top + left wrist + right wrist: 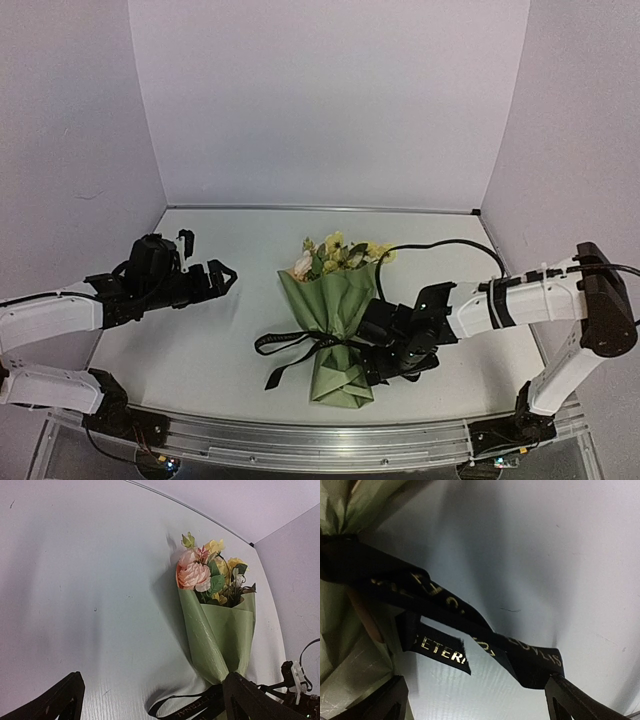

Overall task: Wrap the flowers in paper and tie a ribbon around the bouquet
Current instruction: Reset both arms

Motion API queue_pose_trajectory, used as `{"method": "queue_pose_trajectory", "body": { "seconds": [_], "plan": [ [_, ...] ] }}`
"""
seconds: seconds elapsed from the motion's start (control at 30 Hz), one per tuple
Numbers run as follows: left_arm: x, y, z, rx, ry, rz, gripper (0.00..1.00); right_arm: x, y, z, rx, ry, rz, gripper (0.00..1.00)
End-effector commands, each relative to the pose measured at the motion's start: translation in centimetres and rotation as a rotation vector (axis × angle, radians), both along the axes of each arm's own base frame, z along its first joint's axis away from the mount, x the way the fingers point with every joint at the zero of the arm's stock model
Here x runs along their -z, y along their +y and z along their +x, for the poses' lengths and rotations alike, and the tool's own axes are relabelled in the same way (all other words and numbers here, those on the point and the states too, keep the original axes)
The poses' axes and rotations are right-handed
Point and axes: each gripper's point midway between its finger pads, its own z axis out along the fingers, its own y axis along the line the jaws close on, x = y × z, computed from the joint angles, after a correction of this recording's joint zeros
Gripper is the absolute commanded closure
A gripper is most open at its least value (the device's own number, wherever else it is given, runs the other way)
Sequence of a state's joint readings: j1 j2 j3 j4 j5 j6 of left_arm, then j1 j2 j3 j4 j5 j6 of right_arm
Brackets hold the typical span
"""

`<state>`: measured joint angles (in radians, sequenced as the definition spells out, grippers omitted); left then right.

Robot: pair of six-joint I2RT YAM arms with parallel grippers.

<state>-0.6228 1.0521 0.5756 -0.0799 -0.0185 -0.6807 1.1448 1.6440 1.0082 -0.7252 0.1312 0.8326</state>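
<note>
Left jaws and right jaws stand apart, empty; centre your right jaws on the ribbon (pixel 470 625) tail between them and pinch it clear of the paper (pixel 350 675).

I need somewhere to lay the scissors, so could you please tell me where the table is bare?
Bare table runs along the back wall beyond the flowers, and widely between the left arm and the bouquet. It is crowded at the bouquet's waist, where the ribbon tails spread left and the right arm reaches in with open jaws.
</note>
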Motion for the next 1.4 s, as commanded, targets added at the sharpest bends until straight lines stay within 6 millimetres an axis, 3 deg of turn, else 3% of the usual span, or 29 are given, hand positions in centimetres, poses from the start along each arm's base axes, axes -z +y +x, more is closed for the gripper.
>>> {"method": "queue_pose_trajectory", "body": {
  "seconds": [0.0, 0.17, 0.37, 0.57, 0.73, 0.87, 1.1, 1.37],
  "plan": [
    [-2.7, -0.6, 0.3, 0.016, -0.05, -0.032, 0.0, -0.8, 2.0, 0.3, -0.004, 0.002, 0.034, 0.02],
    [-3.2, -1.4, 0.1, 0.059, -0.057, -0.049, 0.0, -2.5, 0.0, 0.7, -0.015, -0.066, 0.013, 0.02],
    [-5.6, -4.0, -0.3, 0.169, -0.122, -0.057, 0.0, -7.4, -2.5, 1.1, -0.073, -0.17, -0.004, 0.02],
    [-8.2, -5.6, 0.3, 0.206, -0.179, -0.031, 0.0, -11.8, -6.5, 2.9, -0.069, -0.304, -0.009, 0.02],
    [-11.0, -4.4, 1.1, 0.132, -0.228, -0.011, 0.0, -13.8, -10.2, 4.1, 0.018, -0.361, 0.039, 0.02],
    [-13.3, -2.7, 1.6, 0.041, -0.273, 0.002, 0.0, -15.5, -11.8, 4.4, 0.014, -0.437, 0.034, 0.02],
    [-15.1, -0.3, 2.4, -0.074, -0.303, 0.077, 0.0, -15.7, -12.6, 4.3, 0.006, -0.463, 0.022, 0.02],
    [-15.4, -0.6, 2.7, -0.07, -0.313, 0.08, 0.0, -15.2, -12.8, 4.3, 0.012, -0.457, 0.01, 0.02]
  ]
}}
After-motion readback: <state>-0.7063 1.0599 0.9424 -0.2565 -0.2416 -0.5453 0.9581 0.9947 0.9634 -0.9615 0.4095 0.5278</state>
